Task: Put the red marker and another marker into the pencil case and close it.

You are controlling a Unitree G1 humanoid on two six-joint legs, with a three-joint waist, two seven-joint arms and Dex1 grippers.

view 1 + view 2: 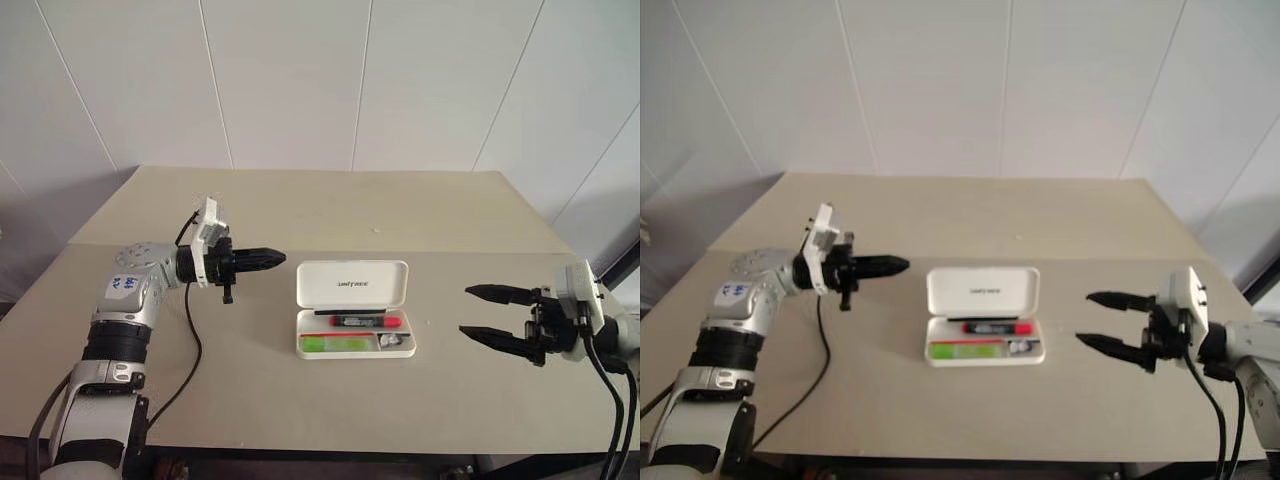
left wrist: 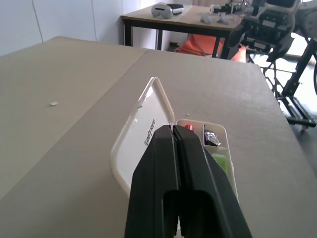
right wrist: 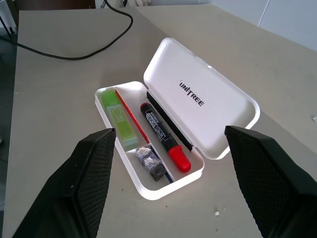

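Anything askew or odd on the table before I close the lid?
Nothing stands out. The pencil case sits flat with its lid open; the red marker and green marker lie straight in their slots. A small dark wrapped item sits in the end compartment.

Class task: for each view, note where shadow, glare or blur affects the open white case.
Eye views: soft even light, the open white plastic pencil case casts hardly any shadow. Right wrist view: case sharp, black end effector fingers blurred. Left wrist view: background glare at the far right.
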